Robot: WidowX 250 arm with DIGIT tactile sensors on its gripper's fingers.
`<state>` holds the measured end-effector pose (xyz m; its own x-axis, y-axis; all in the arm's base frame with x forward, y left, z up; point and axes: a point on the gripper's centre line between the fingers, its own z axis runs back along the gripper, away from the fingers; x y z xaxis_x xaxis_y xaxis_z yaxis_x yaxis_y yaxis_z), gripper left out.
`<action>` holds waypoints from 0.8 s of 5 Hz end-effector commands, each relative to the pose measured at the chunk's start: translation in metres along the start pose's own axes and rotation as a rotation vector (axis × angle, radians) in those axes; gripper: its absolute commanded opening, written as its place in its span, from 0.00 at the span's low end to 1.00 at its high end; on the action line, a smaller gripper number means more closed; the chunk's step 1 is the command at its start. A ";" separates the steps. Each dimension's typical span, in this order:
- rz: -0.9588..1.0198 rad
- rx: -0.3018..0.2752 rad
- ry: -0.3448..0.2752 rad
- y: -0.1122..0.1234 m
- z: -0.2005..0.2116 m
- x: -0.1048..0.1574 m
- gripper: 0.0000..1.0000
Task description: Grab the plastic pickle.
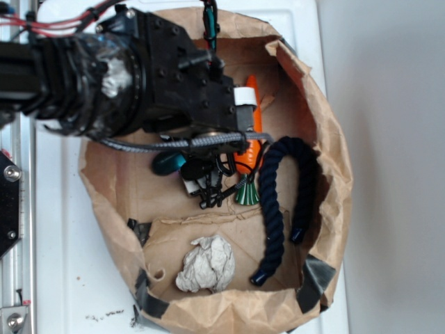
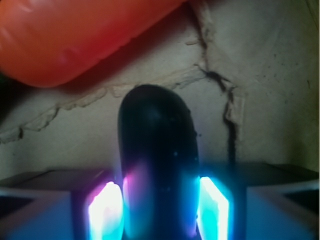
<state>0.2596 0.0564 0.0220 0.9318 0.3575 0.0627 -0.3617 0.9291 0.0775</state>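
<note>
Here the end effector (image 2: 159,210) grips the pickle (image 2: 157,165) between its fingers; the glossy, rounded toy may slip, or bump the nearby carrot (image 2: 75,35).

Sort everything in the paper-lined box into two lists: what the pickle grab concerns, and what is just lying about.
Belongs to the job:
- small dark glossy capsule-shaped plastic pickle, between the fingers
- gripper, lit pads on both sides of it

Just lying about:
- orange plastic carrot with green stem
- dark navy twisted rope
- crumpled grey-white paper wad
- brown paper lining
</note>
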 end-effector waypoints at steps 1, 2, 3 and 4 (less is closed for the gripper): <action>-0.055 -0.018 -0.069 0.008 0.048 0.008 0.00; -0.065 0.000 -0.038 0.010 0.078 0.005 0.00; -0.069 0.030 -0.061 0.008 0.107 0.004 0.00; -0.058 0.036 -0.144 0.002 0.127 0.001 0.00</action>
<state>0.2484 0.0423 0.1271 0.9487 0.2848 0.1371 -0.3024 0.9439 0.1324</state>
